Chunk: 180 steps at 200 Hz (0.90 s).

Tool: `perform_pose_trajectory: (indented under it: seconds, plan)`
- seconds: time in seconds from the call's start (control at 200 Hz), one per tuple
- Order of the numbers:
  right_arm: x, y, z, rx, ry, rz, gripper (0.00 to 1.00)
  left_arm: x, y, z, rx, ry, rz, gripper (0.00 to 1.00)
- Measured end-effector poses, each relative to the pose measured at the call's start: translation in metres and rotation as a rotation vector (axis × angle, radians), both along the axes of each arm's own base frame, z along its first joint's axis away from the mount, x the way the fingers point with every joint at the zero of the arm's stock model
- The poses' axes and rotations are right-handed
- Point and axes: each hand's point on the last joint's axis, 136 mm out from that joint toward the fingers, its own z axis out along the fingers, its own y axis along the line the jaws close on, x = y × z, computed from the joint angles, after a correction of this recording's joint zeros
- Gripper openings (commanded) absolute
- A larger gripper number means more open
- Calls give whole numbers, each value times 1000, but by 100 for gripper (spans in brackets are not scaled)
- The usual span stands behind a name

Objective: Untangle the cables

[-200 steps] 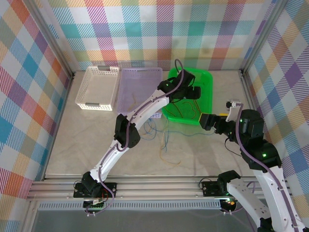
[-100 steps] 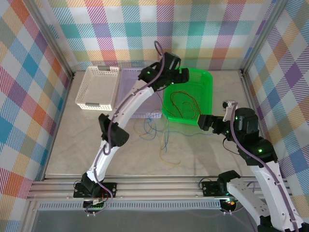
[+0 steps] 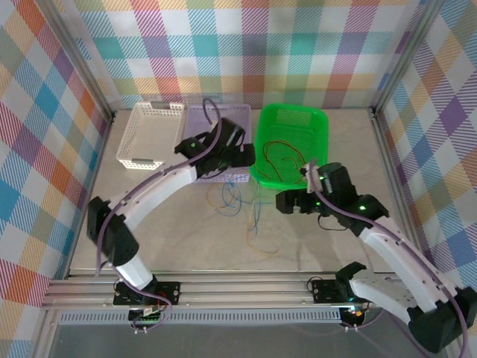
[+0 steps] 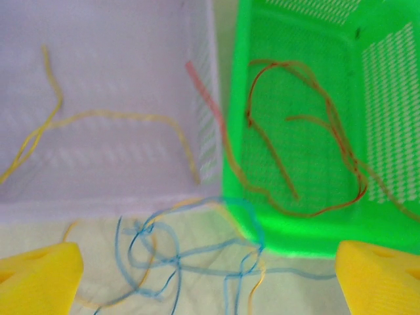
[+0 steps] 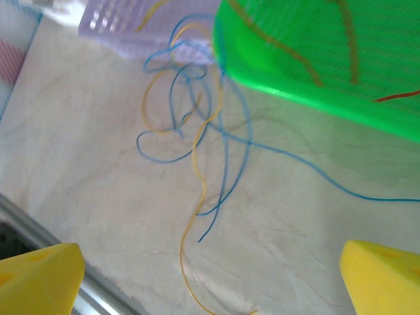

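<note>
Pale tabletop (image 3: 149, 224), cables (image 5: 197, 139) ahead of left fingers (image 4: 39, 279) and right fingers (image 5: 39, 275), both wide apart, empty.

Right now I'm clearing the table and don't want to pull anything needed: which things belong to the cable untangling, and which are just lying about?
Belongs to the job:
blue cables, tangled on the table
orange-yellow cables, on the table and in the purple basket
red cables in the green basket

Just lying about:
white basket
</note>
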Motion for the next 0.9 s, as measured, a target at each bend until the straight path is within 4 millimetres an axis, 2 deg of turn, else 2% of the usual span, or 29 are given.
perform_pose_trajectory:
  seconds: [0.095, 0.255, 0.32, 0.46, 0.6, 0.75, 0.9]
  plan:
    - [2, 26, -19, -3, 42, 52, 96, -28, 23, -4, -36, -1, 17, 98]
    - [8, 63, -59, -36, 120, 101, 92, -67, 58, 8, -132, -59, 54, 98]
    - [9, 75, -75, -67, 147, 118, 90, -81, 70, 7, -156, -70, 65, 98]
    - [16, 91, -98, -131, 167, 114, 84, -107, 98, -8, -178, -80, 106, 98]
    - [32, 96, -106, -164, 155, 72, 74, -129, 122, -22, -185, -78, 145, 98]
    - [44, 99, -117, -197, 156, 39, 55, -145, 140, -36, -193, -72, 179, 98]
    - [49, 101, -123, -209, 165, 21, 24, -158, 153, -51, -196, -55, 208, 98]
